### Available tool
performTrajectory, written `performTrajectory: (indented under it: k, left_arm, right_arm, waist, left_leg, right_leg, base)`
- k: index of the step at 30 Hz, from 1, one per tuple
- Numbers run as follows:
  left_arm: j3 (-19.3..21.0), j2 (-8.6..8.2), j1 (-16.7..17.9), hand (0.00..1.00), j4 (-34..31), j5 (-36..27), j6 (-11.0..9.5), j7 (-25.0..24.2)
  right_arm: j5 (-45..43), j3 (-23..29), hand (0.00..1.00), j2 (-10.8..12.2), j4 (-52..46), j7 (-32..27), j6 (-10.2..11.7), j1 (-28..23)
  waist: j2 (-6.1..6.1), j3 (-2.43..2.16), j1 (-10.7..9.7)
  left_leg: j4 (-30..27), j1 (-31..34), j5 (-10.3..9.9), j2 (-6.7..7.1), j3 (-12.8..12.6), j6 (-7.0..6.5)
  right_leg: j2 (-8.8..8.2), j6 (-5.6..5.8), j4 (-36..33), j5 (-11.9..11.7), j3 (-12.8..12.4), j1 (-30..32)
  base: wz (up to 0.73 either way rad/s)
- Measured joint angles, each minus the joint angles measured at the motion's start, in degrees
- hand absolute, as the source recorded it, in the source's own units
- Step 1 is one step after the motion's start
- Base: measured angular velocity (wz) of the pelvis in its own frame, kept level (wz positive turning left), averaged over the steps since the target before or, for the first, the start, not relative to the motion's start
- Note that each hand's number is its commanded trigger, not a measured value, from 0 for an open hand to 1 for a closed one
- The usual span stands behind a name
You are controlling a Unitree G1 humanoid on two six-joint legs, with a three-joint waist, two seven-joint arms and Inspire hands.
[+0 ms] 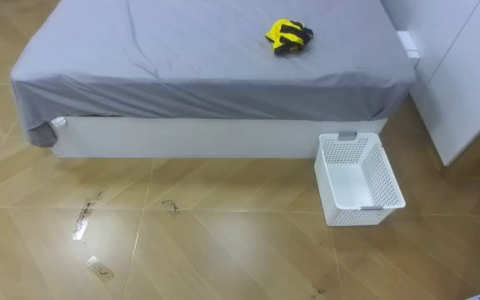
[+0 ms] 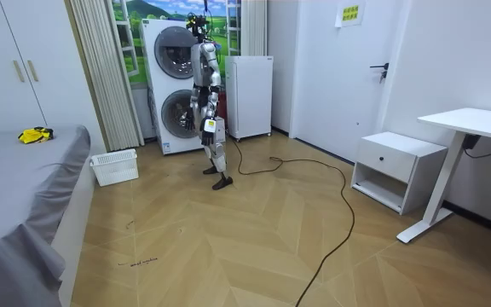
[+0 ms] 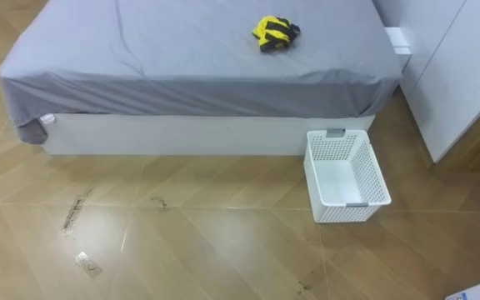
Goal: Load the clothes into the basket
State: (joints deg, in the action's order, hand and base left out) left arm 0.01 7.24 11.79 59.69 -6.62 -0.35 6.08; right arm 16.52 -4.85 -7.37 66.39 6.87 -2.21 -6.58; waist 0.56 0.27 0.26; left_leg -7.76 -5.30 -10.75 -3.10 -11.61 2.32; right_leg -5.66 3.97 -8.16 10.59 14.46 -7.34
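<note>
A crumpled yellow and black garment (image 1: 288, 36) lies on the grey sheet of the bed (image 1: 182, 58), towards its far right part; the same garment (image 2: 35, 135) also lies on the bed in the room view. A white perforated basket (image 1: 358, 180) stands on the floor against the bed's right corner, with nothing inside. I stand by the stacked washing machines (image 2: 170, 85), a few metres from the bed. Both arms hang at my sides, the left hand (image 2: 212, 128) and the right hand (image 2: 193, 106) far from the garment.
A white cabinet (image 1: 461, 75) stands right of the basket, leaving a narrow gap. Wooden floor (image 1: 223, 242) stretches between me and the bed. In the room view there is a small fridge (image 2: 251, 94), a bedside drawer unit (image 2: 396, 169) and a white desk (image 2: 471, 162).
</note>
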Motion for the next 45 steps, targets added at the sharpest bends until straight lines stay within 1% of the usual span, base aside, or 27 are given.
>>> performTrajectory:
  k: [8,14,21,23,25,26,27,28,29,30,31,32,33,34,35,36,37,38,39,40,41,42,43,44,45]
  left_arm:
    - [0.48,-0.08,0.01,0.0,0.0,0.73,-0.13,0.01]
    - [0.95,-0.12,0.03,0.0,0.03,1.05,-0.15,-0.13]
    - [0.93,-0.12,0.25,0.0,0.14,-0.75,-0.13,-1.34]
    - [1.03,-0.17,0.37,0.0,0.13,-1.38,-0.06,-1.43]
    - [1.63,-0.5,0.33,0.0,0.13,-1.62,-0.04,-1.46]
    - [2.48,-0.88,0.31,0.0,0.15,-1.61,-0.04,-1.42]
    - [3.51,-1.12,0.34,0.0,0.3,-1.93,-0.05,-1.49]
    - [3.85,-1.05,0.36,0.0,0.45,-2.63,-0.06,-1.55]
    - [4.56,-0.93,0.46,0.0,0.53,-4.17,-0.04,-1.72]
    - [5.21,-0.91,0.44,0.0,0.5,-5.54,-0.03,-1.78]
    - [5.5,-0.9,0.25,0.0,0.5,-6.28,-0.01,-1.82]
    - [6.14,-0.78,0.21,0.0,0.49,-7.33,-0.01,-1.94]
    - [6.8,-0.6,0.16,0.0,0.47,-8.47,-0.16,-2.09]
    - [7.13,-0.57,0.21,0.0,0.42,-9.07,-0.38,-2.08]
    - [6.92,-0.57,0.1,0.0,0.36,-10.68,-0.95,-2.09]
    - [5.86,-0.92,-0.54,0.0,-0.45,-12.21,-1.26,-2.23]
    - [5.25,-1.09,-0.52,0.0,-0.82,-13.3,-1.56,-2.31]
    - [5.18,-1.55,0.09,0.0,-1.58,-14.87,-2.11,-2.39]
    - [5.99,-1.82,0.9,0.0,-1.47,-15.7,-2.62,-2.42]
    - [6.4,-1.81,1.26,0.0,-1.29,-15.7,-2.63,-2.32]
    - [6.65,-1.74,2.19,0.0,-1.02,-15.69,-2.62,-2.02]
    - [6.65,-1.73,2.97,0.0,-0.35,-15.82,-2.63,-2.03]
    - [6.66,-1.71,2.98,0.0,0.16,-15.79,-2.62,-2.17]
    - [7.0,-1.66,2.82,0.0,0.39,-15.91,-2.68,-2.54]
    - [7.47,-1.42,2.74,0.0,0.46,-15.74,-2.89,-2.67]
  right_arm:
    - [-1.27,-0.01,0.0,0.0,0.0,0.07,0.4,0.21]
    - [-1.21,0.02,0.0,0.01,0.05,0.12,1.38,-0.03]
    - [-0.82,0.76,0.0,0.01,0.33,0.37,1.36,-0.21]
    - [-0.79,1.19,0.0,0.03,0.32,0.37,1.22,-0.24]
    - [-1.03,1.66,0.0,0.08,0.36,0.35,0.98,-0.11]
    - [-1.04,1.79,0.0,0.07,0.44,0.36,0.93,-0.08]
    - [-1.31,2.25,0.0,0.13,0.43,0.52,0.87,-0.04]
    - [-1.33,2.31,0.0,0.18,0.39,0.7,0.88,0.03]
    - [-1.14,2.31,0.0,0.18,0.33,0.96,0.9,0.1]
    - [-0.9,2.31,0.0,0.16,0.45,1.47,0.92,0.18]
    - [-0.9,2.31,0.0,0.21,0.51,1.61,0.92,0.21]
    - [-0.96,2.37,0.0,0.34,0.51,2.02,0.92,0.2]
    - [-0.96,2.39,0.0,0.35,0.65,2.09,0.97,0.09]
    - [-0.94,2.47,0.0,0.35,0.86,2.06,0.98,0.11]
    - [0.11,2.47,0.0,-0.1,0.98,1.98,0.94,-0.17]
    - [1.21,2.51,0.0,-0.85,0.98,1.73,0.86,-0.17]
    - [1.5,2.47,0.0,-1.19,0.99,1.55,0.85,-0.17]
    - [1.44,2.39,0.0,-1.58,0.95,1.23,0.85,-0.21]
    - [1.04,2.41,0.0,-1.65,1.2,1.16,0.77,-0.34]
    - [0.87,2.38,0.0,-1.58,1.33,1.16,0.53,-0.52]
    - [0.71,2.29,0.0,-1.54,1.37,1.16,-0.34,-0.89]
    - [0.69,2.37,0.0,-1.54,1.36,0.99,-0.4,-1.25]
    - [0.69,2.6,0.0,-1.53,1.36,0.76,-0.37,-1.35]
    - [0.0,3.62,0.0,-1.33,1.36,0.45,-0.35,-1.5]
    - [-1.03,4.49,0.0,-1.27,1.36,0.04,-0.27,-1.61]
  waist:
    - [-0.22,-0.06,-0.01]
    - [-0.35,-0.1,-0.01]
    - [-0.89,-0.02,-0.15]
    - [-0.84,-0.07,-0.06]
    - [-0.85,-0.14,-0.14]
    - [-1.0,-0.16,0.01]
    - [-0.94,-0.12,0.07]
    - [-0.98,-0.09,0.15]
    - [-0.81,-0.09,0.16]
    - [-0.49,-0.05,0.18]
    - [-0.34,-0.09,0.14]
    - [-0.1,-0.15,0.11]
    - [0.28,0.12,-0.01]
    - [0.38,0.13,0.02]
    - [0.47,0.13,0.0]
    - [0.56,0.1,0.11]
    - [0.72,0.01,0.37]
    - [0.81,-0.02,1.64]
    - [0.72,0.04,2.45]
    - [0.72,0.04,2.93]
    - [0.67,0.09,3.37]
    - [1.28,-0.24,3.22]
    - [1.78,-0.36,2.99]
    - [3.15,-0.8,2.47]
    - [4.02,-0.44,2.31]
  left_leg:
    - [-0.04,0.36,0.0,0.0,0.15,0.0]
    - [-0.13,0.61,0.0,0.0,0.25,0.0]
    - [-0.64,0.76,0.0,-0.01,0.85,0.0]
    - [-1.03,0.87,0.0,-0.07,0.95,0.0]
    - [-1.96,1.28,-0.42,-0.25,1.19,0.09]
    - [-3.35,1.89,-1.02,-0.58,1.22,0.16]
    - [-5.46,2.84,-2.05,-1.27,1.22,0.38]
    - [-6.86,3.41,-2.66,-1.64,1.25,0.6]
    - [-9.73,4.72,-3.68,-2.51,1.36,1.0]
    - [-12.7,6.04,-4.25,-3.35,1.35,1.41]
    - [-14.43,6.87,-4.32,-3.71,1.31,1.47]
    - [-19.27,9.38,-4.28,-4.68,1.34,1.42]
    - [-25.79,12.57,-3.75,-5.85,1.47,0.54]
    - [-29.15,14.54,-3.17,-6.27,1.66,-0.48]
    - [-30.9,17.25,-3.92,-4.95,2.5,-1.77]
    - [-27.73,20.2,-3.96,-2.24,2.35,-2.3]
    - [-24.91,21.58,-3.47,-0.65,2.17,-2.13]
    - [-16.83,23.42,-0.98,1.76,2.09,-1.31]
    - [-9.4,24.56,3.07,2.49,2.15,-1.32]
    - [-7.03,24.8,5.25,2.48,2.26,-1.5]
    - [-4.81,25.07,9.33,2.53,2.37,-2.1]
    - [-5.41,25.64,12.85,3.42,2.26,-3.45]
    - [-6.24,26.13,13.78,4.21,2.19,-4.38]
    - [-9.19,27.11,12.75,5.63,0.73,-6.62]
    - [-13.79,28.32,9.73,6.34,-0.59,-7.09]
  right_leg:
    - [0.0,0.0,-0.02,0.0,0.12,0.27]
    - [-0.01,0.0,0.01,0.0,0.28,0.39]
    - [-0.01,0.0,0.15,0.0,0.8,-0.04]
    - [-0.02,0.0,0.11,0.0,1.2,0.18]
    - [-0.01,-0.23,-0.33,0.27,1.42,0.56]
    - [0.06,-0.38,-1.01,0.68,1.41,0.94]
    - [0.29,-0.76,-2.35,1.49,1.33,1.61]
    - [0.4,-0.93,-3.52,2.17,1.41,2.04]
    - [0.75,-1.39,-5.35,3.3,1.4,2.77]
    - [1.04,-1.88,-6.63,4.39,1.37,3.54]
    - [1.17,-2.11,-7.08,4.93,1.44,3.69]
    - [1.79,-3.1,-7.59,5.79,1.29,3.76]
    - [2.17,-3.98,-7.66,6.36,1.15,3.23]
    - [2.3,-4.5,-7.68,6.64,0.82,2.45]
    - [2.04,-4.94,-7.56,7.21,0.5,1.37]
    - [1.24,-4.75,-7.87,8.12,0.33,1.39]
    - [0.79,-4.53,-7.93,8.47,-0.08,1.45]
    - [0.05,-3.8,-7.8,9.07,-1.24,1.35]
    - [-0.34,-3.54,-7.57,9.73,-1.75,0.81]
    - [-0.54,-3.43,-7.53,10.17,-2.12,0.24]
    - [-1.01,-2.95,-7.49,11.25,-3.25,-0.87]
    - [-2.13,-1.98,-7.46,12.6,-3.84,-1.62]
    - [-2.8,-1.28,-7.47,13.12,-4.15,-1.95]
    - [-4.59,0.33,-7.14,13.86,-4.33,-1.98]
    - [-5.67,1.01,-6.52,13.78,-5.08,-2.77]
  base:
    - [0.0]
    - [0.0]
    - [0.04]
    - [0.04]
    - [0.02]
    - [-0.03]
    - [-0.05]
    - [-0.05]
    - [0.0]
    - [0.03]
    - [0.12]
    - [0.26]
    - [0.28]
    - [0.37]
    - [0.42]
    - [0.37]
    - [0.0]
    - [-0.43]
    - [-0.57]
    - [-0.64]
    - [-0.47]
    - [-0.33]
    - [-0.05]
    - [0.0]
    - [-0.08]
